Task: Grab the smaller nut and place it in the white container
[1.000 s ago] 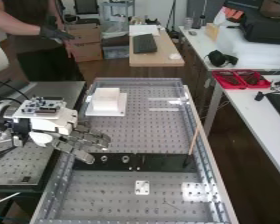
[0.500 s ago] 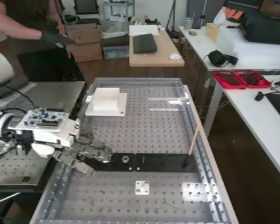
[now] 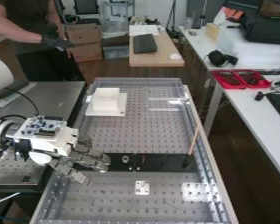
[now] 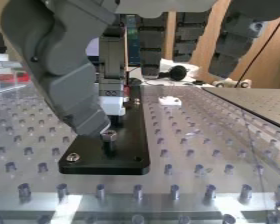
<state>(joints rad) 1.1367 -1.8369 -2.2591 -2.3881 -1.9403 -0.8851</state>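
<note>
Robot hand open, thumb tip right by the nut, prob. the smaller one, on the black plate. Thumb closing first w/o opposing pressure could knock it away; off-centre pinch might drop it before the white container.

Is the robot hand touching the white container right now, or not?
Apart. The high view shows bare perforated bench between the hand's fingers and the white container.
</note>
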